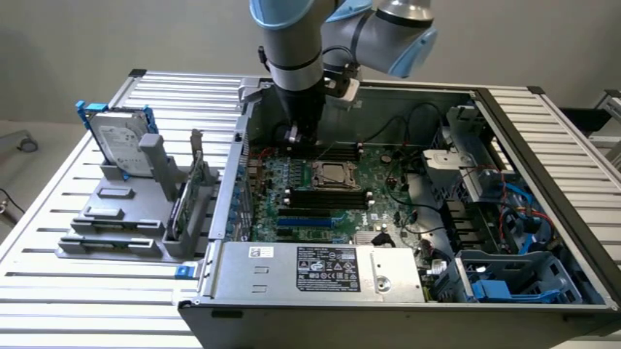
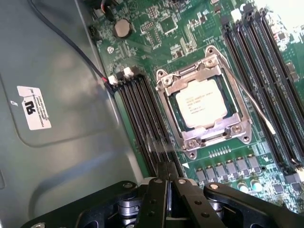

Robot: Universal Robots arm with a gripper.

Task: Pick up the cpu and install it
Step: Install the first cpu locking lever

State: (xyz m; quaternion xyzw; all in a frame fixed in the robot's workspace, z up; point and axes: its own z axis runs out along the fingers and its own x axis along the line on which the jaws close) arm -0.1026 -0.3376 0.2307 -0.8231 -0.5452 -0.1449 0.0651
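The cpu (image 2: 202, 103), a small square chip with a dull silver top, lies flat inside the metal-framed socket (image 2: 166, 99) of the green board (image 2: 161, 28). In the exterior view the cpu (image 1: 331, 173) sits mid-board inside the open computer case. My gripper (image 2: 168, 184) hovers beside the socket over the black memory slots (image 2: 142, 114), apart from the chip. Its two black fingers are pressed together with nothing between them. In the exterior view the gripper (image 1: 296, 142) hangs low over the board's far side, toward that view's left of the socket.
A thin wire lever (image 2: 249, 102) sticks out across the socket's side. The case wall (image 2: 57, 142) and a black cable (image 2: 71, 45) lie close by. A hard drive (image 1: 121, 139) stands on a grey rack outside. The power supply (image 1: 310, 269) covers the near end.
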